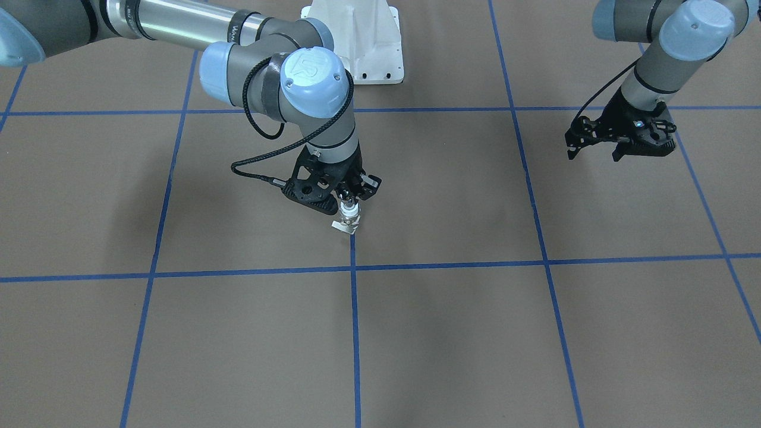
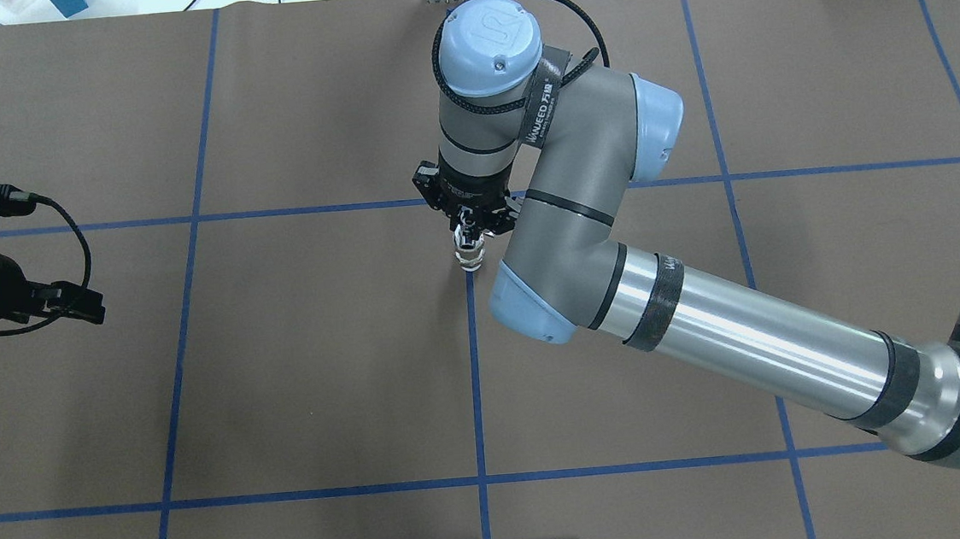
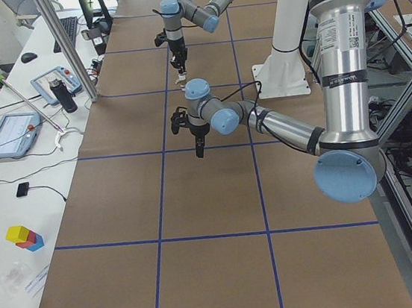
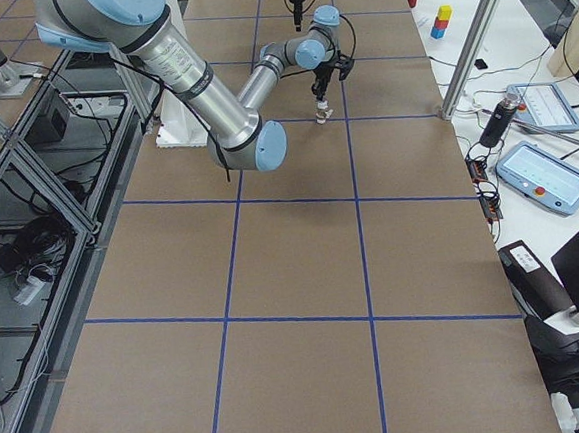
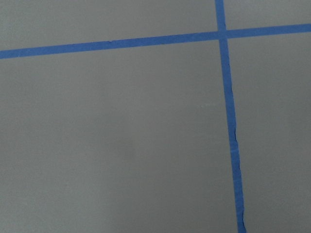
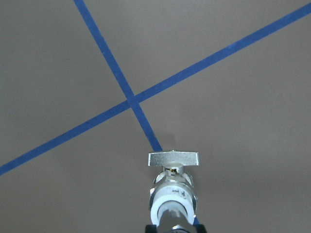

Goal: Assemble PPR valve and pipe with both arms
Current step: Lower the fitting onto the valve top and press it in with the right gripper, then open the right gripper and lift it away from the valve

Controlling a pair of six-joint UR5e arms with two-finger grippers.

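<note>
Two pincers showed: the right pincer (image 1: 349, 201) was clamped on the top of the PPR valve (image 1: 348, 221), holding it upright near the worktop's (image 1: 452, 339) centre, over a blue tape line (image 1: 355, 321). The left pincer (image 1: 594, 148) hung empty, jaws spread, well in from the worktop's left edge.

Bright and even from overhead, with no hard edges, only broad soft shadows smeared over the brown table cover (image 1: 119, 208) beside the right arm (image 2: 578, 210). Streaks of glare along that arm's silver tube (image 2: 751, 342), and some wide-angle stretch toward the edges of both side views. Flat and a touch dim in the left wrist view; crisp on the blue tape (image 6: 112, 77) in the right wrist one, slightly softer on the PPR valve (image 6: 172, 194) near the lens.
</note>
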